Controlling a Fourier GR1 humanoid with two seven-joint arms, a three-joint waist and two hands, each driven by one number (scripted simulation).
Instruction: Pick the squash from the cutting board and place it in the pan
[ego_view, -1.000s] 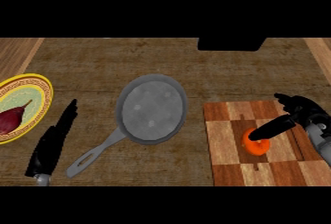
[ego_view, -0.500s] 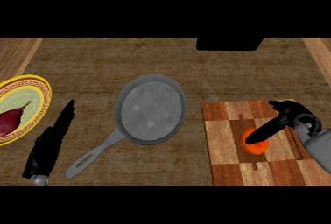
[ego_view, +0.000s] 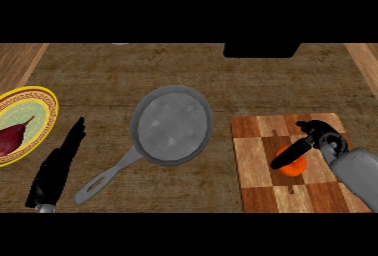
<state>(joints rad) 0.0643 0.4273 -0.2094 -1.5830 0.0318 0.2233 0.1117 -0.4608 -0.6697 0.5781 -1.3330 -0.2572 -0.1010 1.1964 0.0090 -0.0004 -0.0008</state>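
Brown counter (ego_view: 221, 75) carried a grey pan (ego_view: 171, 125) and, to its right, a wooden cutting board (ego_view: 258, 185). On the board lay the squash (ego_view: 295, 168), small, round and bright orange. The right hand (ego_view: 321, 137) was reaching over it, not yet gripping it. The left hand (ego_view: 59, 165) rested with straight fingers at the left.

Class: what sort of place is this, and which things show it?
Probably a kitchen counter: a grey frying pan, a wooden cutting board with an orange squash on it, and a yellow-rimmed plate.
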